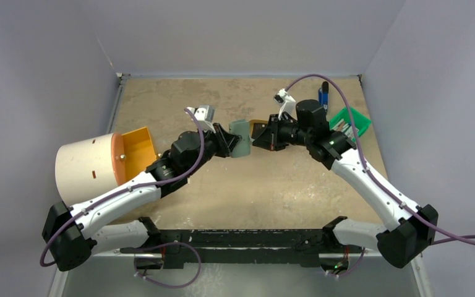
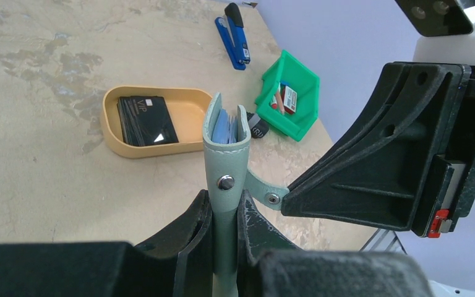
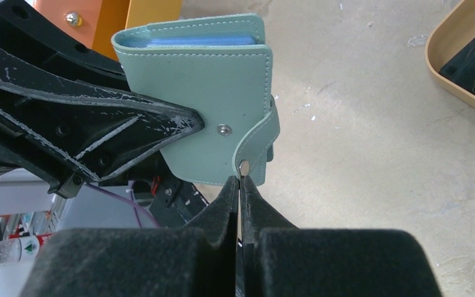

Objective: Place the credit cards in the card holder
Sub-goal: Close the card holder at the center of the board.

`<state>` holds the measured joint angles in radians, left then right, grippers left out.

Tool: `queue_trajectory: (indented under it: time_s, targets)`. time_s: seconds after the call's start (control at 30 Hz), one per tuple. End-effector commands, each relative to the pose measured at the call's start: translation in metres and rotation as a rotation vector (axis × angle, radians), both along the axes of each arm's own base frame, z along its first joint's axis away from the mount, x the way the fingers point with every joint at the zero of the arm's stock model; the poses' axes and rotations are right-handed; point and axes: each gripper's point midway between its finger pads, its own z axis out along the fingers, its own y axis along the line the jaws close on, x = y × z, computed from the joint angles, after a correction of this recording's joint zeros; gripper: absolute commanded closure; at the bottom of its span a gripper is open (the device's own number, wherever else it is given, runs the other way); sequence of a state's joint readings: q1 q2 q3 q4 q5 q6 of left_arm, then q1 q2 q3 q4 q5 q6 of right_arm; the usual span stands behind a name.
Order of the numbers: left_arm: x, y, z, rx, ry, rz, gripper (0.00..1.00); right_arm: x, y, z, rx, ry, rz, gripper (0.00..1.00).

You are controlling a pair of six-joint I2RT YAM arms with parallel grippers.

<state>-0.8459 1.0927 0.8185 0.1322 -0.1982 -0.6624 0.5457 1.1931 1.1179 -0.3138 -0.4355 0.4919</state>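
I have the card holder [image 1: 241,137] up in the air over the middle of the table, shared between both hands. My left gripper [image 2: 225,204] is clamped narrow on its lower body, one finger on each face, so the folded spine faces my camera and the open mouth points away toward the far side. Held on edge like that, the pocket stays reachable and the soft cover cannot flop shut.

My right gripper [image 3: 240,185] is pressed fully together on the end of the snap tab [image 3: 256,148], pinching just past its metal button. The tab is off its stud and drawn out to the right, clear of the cover. I judge that this is meant either to keep the holder unfastened or to bring the button back to the stud; which one I cannot tell from here.

Blue cards [image 2: 221,130] already sit between the two covers, their edges showing at the mouth. On the table beyond, a small stack of black cards [image 2: 145,120] lies in the tan tray [image 2: 112,105], well apart from both my hands, so I reckon the job is only partly done. With both hands occupied, fetching them means one hand must let go first, and the left hand alone would have to keep the holder steady.
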Motion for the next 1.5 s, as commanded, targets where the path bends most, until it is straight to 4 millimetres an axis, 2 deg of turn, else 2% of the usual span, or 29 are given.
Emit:
queue_trajectory:
  time_s: [0.0,0.23,0.73,1.13,1.47]
  targets:
    - [0.006,-0.004,0.032,-0.081,-0.057,0.018,1.0,0.007,0.005,0.009,0.015,-0.04,-0.014,1.0]
    - [0.002,-0.003,0.02,-0.075,-0.044,0.018,1.0,0.011,0.011,0.007,0.07,0.013,-0.052,1.0]
    - [-0.007,-0.005,0.02,-0.092,-0.043,-0.008,1.0,0.016,0.018,0.003,0.096,0.048,-0.066,1.0]
    - [-0.008,-0.009,0.02,-0.088,-0.044,-0.016,1.0,0.012,0.026,-0.001,0.083,0.059,-0.024,1.0]
    - [-0.005,-0.003,0.016,-0.059,-0.037,0.02,1.0,0.007,0.023,-0.002,0.066,0.043,-0.01,1.0]
